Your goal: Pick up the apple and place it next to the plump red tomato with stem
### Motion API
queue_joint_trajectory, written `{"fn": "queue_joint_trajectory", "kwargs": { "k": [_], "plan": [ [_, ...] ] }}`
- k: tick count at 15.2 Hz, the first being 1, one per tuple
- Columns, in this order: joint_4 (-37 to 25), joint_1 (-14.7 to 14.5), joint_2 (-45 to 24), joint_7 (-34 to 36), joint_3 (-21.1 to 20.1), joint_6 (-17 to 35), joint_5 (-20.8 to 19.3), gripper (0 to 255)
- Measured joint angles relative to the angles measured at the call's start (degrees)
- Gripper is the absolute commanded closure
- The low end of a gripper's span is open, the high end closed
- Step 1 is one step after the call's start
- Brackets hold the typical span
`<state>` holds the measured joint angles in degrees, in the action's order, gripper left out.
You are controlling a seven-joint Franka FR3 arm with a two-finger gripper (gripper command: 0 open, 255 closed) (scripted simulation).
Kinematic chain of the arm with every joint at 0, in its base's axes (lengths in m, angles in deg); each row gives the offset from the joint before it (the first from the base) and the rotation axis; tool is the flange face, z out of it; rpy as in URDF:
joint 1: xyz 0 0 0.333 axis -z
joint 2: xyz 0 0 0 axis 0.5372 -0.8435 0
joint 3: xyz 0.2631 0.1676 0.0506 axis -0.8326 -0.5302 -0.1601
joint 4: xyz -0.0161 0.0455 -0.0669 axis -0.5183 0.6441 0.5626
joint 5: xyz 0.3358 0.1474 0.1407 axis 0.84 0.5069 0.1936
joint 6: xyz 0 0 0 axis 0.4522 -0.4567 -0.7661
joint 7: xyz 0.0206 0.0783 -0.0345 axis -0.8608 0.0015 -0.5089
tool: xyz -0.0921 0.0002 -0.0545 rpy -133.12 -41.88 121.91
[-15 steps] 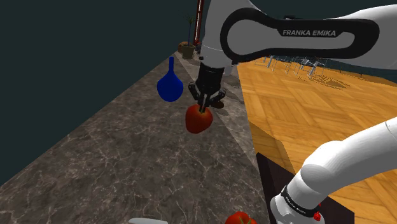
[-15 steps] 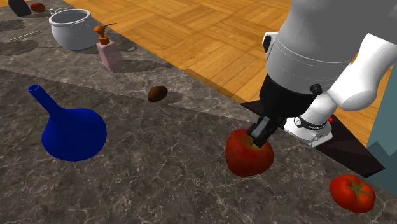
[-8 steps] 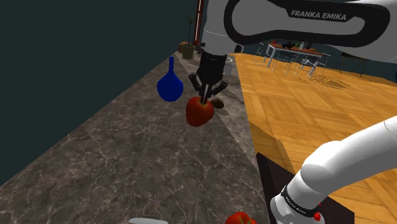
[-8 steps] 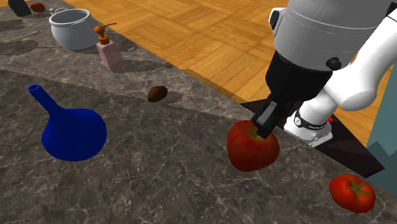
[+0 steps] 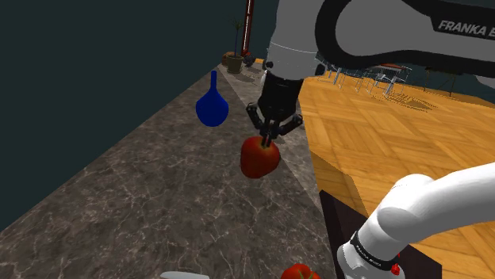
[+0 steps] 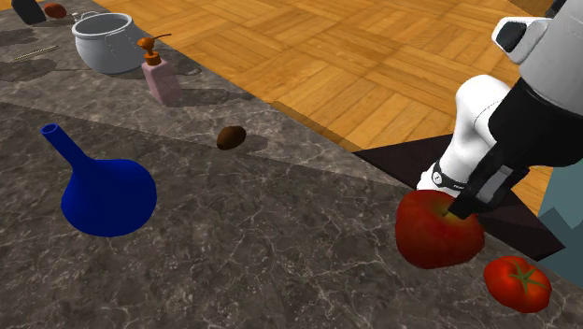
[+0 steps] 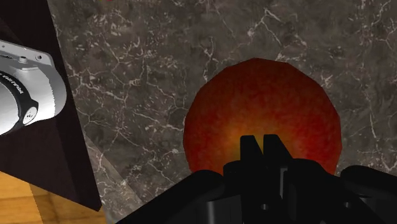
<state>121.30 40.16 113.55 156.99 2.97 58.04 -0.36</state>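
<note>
A red apple (image 5: 259, 157) hangs above the dark marble counter, clasped at its top by my black gripper (image 5: 270, 139), which is shut on it. In the second exterior view the apple (image 6: 435, 230) is a short way from the red tomato with a green stem (image 6: 517, 282), which lies on the counter near the stand; the gripper (image 6: 464, 209) comes down onto the apple from the upper right. The shoulder view catches the tomato (image 5: 298, 273) at its bottom edge. From the wrist, the apple (image 7: 264, 111) sits just beyond the closed fingertips (image 7: 261, 147).
A blue round flask (image 6: 105, 192) stands at the second exterior view's left, a small brown object (image 6: 231, 137) lies near the counter's edge, and a pink soap dispenser (image 6: 159, 76) and grey pot (image 6: 111, 40) stand farther back. The black stand (image 6: 486, 201) borders the counter by the tomato.
The gripper has carried the apple away from the blue flask toward the stand and the tomato, to the second exterior view's right. Nothing else has moved.
</note>
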Motion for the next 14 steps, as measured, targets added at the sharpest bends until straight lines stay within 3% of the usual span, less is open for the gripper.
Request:
{"fn": "queue_joint_trajectory", "kwargs": {
  "k": [14],
  "plan": [
    [3.70, -9.47, 15.37, 13.45, -6.30, -8.08, 10.44, 255]
  ]
}}
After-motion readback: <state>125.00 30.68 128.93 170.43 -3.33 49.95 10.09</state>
